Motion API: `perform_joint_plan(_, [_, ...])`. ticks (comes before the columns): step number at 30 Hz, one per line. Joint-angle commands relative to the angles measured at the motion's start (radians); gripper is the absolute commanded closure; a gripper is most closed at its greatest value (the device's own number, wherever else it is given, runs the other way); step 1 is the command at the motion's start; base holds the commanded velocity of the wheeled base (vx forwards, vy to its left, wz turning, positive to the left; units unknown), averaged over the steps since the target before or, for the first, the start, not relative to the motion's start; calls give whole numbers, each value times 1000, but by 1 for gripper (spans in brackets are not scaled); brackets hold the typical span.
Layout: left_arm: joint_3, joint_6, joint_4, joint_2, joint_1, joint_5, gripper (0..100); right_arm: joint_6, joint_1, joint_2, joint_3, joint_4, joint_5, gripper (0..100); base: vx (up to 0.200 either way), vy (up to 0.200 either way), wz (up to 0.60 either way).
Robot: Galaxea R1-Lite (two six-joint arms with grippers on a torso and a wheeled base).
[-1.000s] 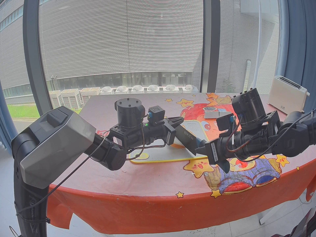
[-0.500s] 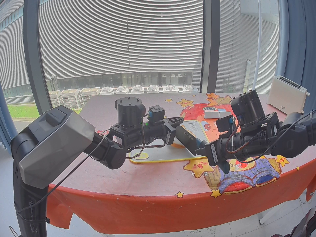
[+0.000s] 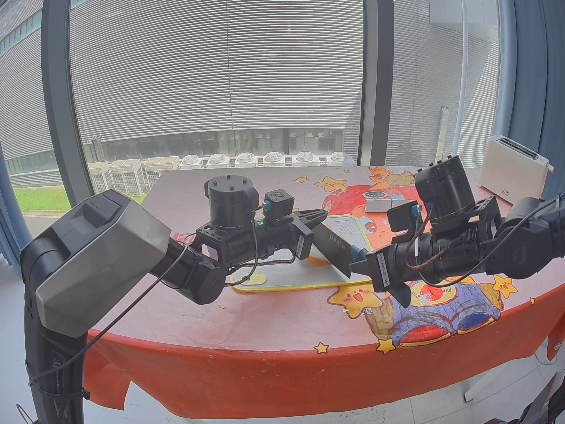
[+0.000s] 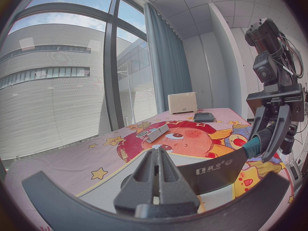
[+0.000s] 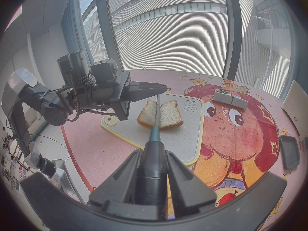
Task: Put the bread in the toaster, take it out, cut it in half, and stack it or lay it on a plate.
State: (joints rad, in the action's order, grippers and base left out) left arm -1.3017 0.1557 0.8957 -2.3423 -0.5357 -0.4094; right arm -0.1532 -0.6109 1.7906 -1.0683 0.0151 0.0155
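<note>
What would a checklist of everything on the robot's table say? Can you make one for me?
Surface: a tablecloth with cartoon pictures, orange at the edge, covers the table.
Job's things: bread lies on the cutting board. The knife blade lines up across its middle; whether it has cut through cannot be told. The toaster stands at the far right corner, with a dark tray near it.
Clutter: a small grey box sits on the cloth beyond the board.
Grippers: the right gripper is shut on the knife handle. The left gripper is shut, holding nothing, beside the blade.
Cables: black cables loop along both wrists.
Surroundings: a big window shows a grey building outside; there is a blue curtain.
</note>
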Motion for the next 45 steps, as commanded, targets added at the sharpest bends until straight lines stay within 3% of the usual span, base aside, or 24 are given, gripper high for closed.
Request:
perform_joint_plan(1, [-10,-1,-8,-6,0,-2,100,3,3,12,10,-1,-2,100,0,0,0])
perform_joint_plan(14, [-34,-4,-21,44,2,0,100,-2,0,29,-1,2,-5,100,0,0,0])
perform_joint_plan(23, [55,1,-20,48,-4,0,100,1,0,-30,13,-1,-5,100,0,0,0])
perform_joint_plan(45, [68,1,-21,66,17,1,100,4,-18,55,19,2,-12,100,0,0,0])
